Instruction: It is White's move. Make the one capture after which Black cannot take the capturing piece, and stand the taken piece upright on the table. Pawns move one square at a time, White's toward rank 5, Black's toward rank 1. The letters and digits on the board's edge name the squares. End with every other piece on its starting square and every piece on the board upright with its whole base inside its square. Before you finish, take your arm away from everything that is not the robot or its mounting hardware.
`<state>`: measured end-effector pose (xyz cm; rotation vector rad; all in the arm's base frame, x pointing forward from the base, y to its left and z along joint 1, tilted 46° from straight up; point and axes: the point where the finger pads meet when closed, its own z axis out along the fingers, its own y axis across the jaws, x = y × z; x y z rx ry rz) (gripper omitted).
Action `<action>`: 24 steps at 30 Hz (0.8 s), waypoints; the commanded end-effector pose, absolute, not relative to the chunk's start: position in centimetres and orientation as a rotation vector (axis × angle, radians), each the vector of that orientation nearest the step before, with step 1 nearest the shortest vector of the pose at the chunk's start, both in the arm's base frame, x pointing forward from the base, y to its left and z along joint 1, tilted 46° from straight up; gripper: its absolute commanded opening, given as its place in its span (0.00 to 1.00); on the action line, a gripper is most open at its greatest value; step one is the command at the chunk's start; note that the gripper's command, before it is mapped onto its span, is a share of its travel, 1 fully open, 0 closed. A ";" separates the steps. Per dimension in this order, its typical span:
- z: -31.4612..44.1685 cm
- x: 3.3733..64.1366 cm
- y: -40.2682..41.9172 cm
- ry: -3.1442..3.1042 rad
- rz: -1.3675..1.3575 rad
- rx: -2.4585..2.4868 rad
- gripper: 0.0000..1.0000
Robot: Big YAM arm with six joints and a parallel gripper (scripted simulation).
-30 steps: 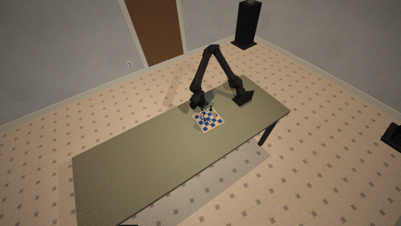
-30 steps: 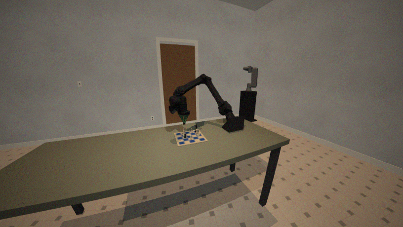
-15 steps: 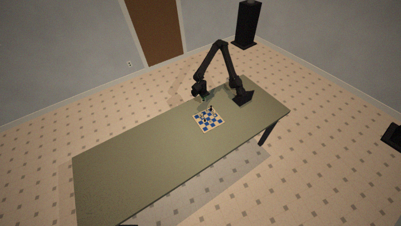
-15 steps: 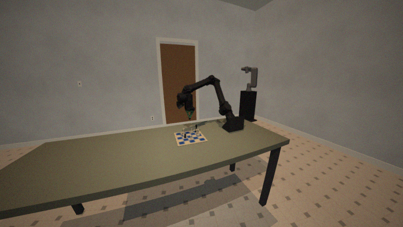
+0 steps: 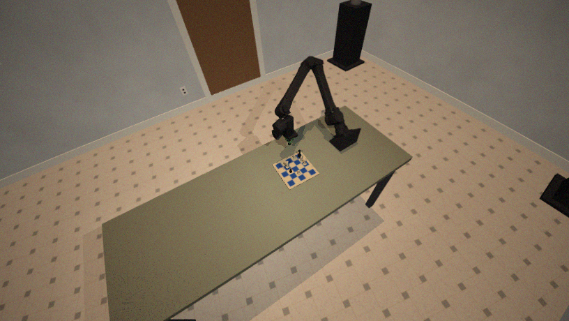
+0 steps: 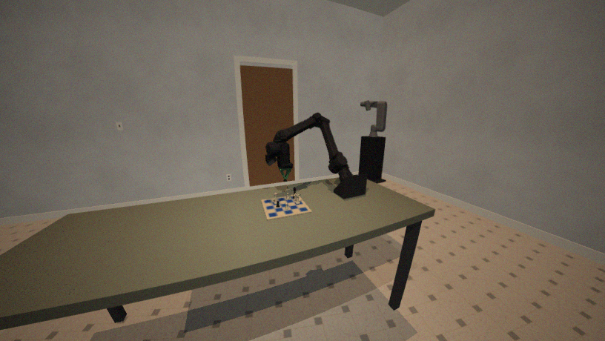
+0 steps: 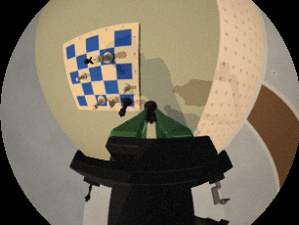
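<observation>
Olive-green table (image 5: 191, 239) carries a blue-and-cream chessboard (image 5: 296, 172) near the arm's base. We note the hand (image 5: 290, 140) raised beside the board, above the table's far edge, closed on a black chess piece (image 7: 150, 112). Tiled floor (image 5: 458, 247), brown door (image 6: 267, 122).

Arm (image 5: 319, 85) arched, tool (image 7: 150, 116) clamped on piece.

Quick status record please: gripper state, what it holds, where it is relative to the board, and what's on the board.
gripper: shut on a dark chess piece
gripper position: raised above the table, off the chessboard, near the table's far edge
held piece: hangs in the air, not yet set down
chessboard: blue and cream, several light and dark pieces standing
arm base: on the table beside the board
</observation>
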<state>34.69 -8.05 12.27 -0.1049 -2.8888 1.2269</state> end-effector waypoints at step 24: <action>6.4 34.7 -14.7 -2.882 1.228 -0.099 0.00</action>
